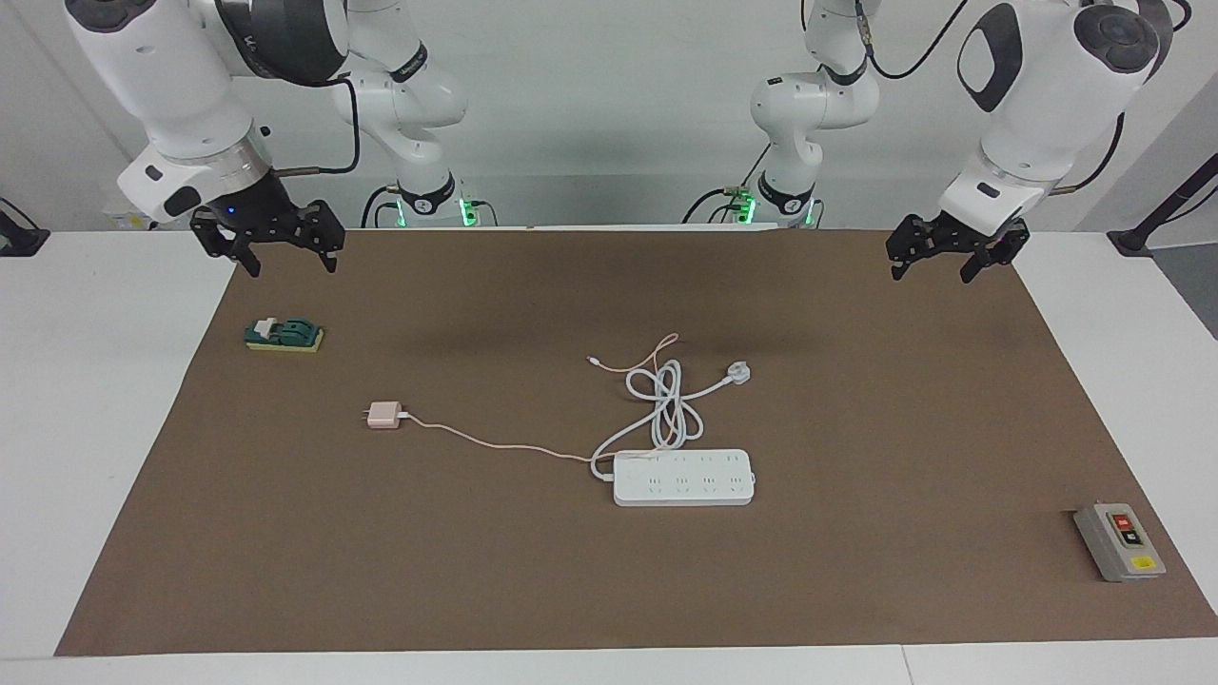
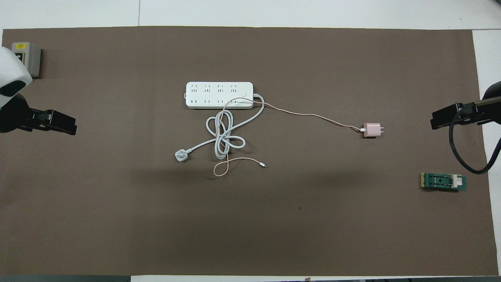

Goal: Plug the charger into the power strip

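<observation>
The pale-pink charger [image 1: 384, 416] [image 2: 372, 130] lies on the brown mat toward the right arm's end, its prongs pointing away from the power strip. Its thin pink cable [image 1: 495, 443] runs to the white power strip [image 1: 683, 478] [image 2: 219, 95] at mid-table, a little farther from the robots, and crosses the strip's coiled white cord [image 1: 661, 400]. No plug sits in the strip's sockets. My right gripper [image 1: 290, 264] [image 2: 440, 119] hangs open over the mat's edge at its own end. My left gripper [image 1: 934, 271] [image 2: 64, 125] hangs open at the other end. Both hold nothing.
The strip's round white plug [image 1: 739, 373] [image 2: 181, 156] lies nearer to the robots than the strip. A green switch block [image 1: 284, 335] [image 2: 444, 182] sits below the right gripper. A grey box with a red switch and a yellow label [image 1: 1120, 540] [image 2: 25, 58] stands at the left arm's end.
</observation>
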`<state>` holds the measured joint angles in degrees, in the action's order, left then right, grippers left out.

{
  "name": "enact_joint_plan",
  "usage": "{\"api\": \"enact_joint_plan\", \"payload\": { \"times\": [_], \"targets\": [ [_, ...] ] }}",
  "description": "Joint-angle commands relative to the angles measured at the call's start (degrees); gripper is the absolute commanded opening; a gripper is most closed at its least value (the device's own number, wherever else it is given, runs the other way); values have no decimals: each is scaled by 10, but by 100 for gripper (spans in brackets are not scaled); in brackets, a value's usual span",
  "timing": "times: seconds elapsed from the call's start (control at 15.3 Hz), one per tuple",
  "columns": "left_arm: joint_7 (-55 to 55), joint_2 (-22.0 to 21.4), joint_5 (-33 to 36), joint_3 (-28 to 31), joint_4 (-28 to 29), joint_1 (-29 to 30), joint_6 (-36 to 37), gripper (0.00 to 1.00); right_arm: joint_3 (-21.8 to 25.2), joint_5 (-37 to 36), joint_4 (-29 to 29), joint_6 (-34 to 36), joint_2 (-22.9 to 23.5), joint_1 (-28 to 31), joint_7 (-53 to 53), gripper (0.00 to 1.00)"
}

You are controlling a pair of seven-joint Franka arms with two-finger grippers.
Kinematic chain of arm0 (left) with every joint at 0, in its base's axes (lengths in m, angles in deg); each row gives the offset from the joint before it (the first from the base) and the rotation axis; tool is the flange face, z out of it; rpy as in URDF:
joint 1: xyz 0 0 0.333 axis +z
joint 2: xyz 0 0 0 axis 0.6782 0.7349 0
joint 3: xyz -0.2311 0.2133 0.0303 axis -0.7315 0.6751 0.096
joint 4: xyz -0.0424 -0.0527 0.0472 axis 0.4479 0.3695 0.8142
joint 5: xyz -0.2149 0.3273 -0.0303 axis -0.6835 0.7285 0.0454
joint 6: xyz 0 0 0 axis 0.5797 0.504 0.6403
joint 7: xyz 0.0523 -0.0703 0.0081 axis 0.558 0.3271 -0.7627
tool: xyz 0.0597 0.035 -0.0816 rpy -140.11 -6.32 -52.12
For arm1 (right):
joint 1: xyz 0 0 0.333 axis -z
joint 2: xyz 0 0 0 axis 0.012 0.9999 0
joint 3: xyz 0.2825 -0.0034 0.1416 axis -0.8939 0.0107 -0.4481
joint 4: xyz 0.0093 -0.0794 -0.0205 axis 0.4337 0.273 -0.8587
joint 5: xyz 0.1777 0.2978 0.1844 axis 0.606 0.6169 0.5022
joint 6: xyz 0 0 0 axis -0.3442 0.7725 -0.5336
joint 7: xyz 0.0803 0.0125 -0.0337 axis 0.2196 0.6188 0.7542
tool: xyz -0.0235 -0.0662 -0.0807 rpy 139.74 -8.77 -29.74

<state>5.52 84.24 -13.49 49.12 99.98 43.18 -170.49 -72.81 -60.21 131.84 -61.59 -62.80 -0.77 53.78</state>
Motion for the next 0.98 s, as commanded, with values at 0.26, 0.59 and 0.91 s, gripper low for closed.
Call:
{"api": "enact_joint_plan", "payload": {
  "times": [0.26,0.59,0.91],
  "targets": [
    [0,-5,9,0,2,1,7,100,-6,3,15,-11,-11,9,-11,100],
    [0,-5,9,0,2,1,7,100,-3,49,21,-5,7,23,-199,100],
    [0,-5,9,0,2,1,7,100,-2,216,20,-12,94,97,-403,100]
  ]
}}
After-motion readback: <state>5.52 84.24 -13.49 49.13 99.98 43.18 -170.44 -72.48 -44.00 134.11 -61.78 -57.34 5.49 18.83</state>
